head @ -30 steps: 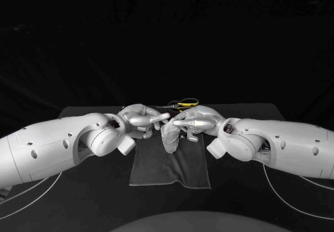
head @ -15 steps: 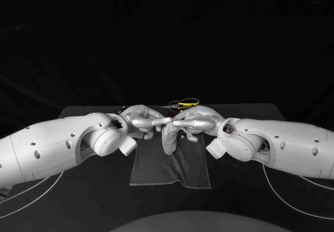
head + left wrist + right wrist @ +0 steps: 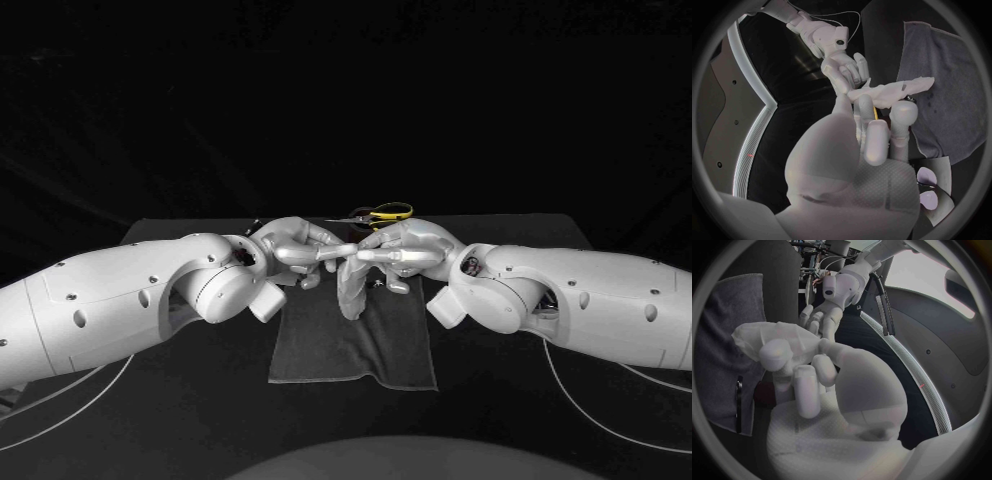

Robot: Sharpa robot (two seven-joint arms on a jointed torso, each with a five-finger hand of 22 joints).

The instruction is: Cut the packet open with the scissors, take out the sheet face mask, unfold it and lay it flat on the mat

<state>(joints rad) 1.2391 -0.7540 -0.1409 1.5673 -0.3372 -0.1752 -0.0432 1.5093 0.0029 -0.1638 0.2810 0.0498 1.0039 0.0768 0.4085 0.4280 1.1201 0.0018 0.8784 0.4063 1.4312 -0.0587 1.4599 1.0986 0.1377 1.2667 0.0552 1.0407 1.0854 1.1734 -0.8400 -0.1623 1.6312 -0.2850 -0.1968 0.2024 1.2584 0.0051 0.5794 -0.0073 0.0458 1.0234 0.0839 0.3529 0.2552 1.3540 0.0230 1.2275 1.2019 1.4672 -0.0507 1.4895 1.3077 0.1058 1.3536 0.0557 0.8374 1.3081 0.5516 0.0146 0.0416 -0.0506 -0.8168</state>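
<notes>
The black counter [image 3: 216, 420] carries everything, and the two white arms sweep in over it from its left and right sides, the left arm [image 3: 116, 300] and the right arm [image 3: 591, 300] bending toward each other so that their wrists meet over the middle. Beneath them a grey mat [image 3: 339, 350] lies flat along the counter's centre line, its long sides running from the near edge toward the far edge, with its near end bare. The left hand [image 3: 296, 250] and the right hand [image 3: 411, 250] face each other above the far half of the mat, fingertips almost touching. Each has its fingers closed on the sheet face mask [image 3: 351, 290]: the left wrist view shows the left hand [image 3: 873, 135] pinching one end of the pale bundle [image 3: 892, 92] while the right hand [image 3: 845, 67] grips the same end, and the right wrist view shows the right hand [image 3: 798, 370] curled round the mask [image 3: 779, 337] with the left hand [image 3: 820, 320] holding it from the opposite side. The mask is still folded and crumpled, hanging down from the two grips over the mat; whether its lower end touches the mat cannot be told. Beyond the hands, near the counter's far edge, lie the yellow-handled scissors [image 3: 382, 212], apart from both hands.
</notes>
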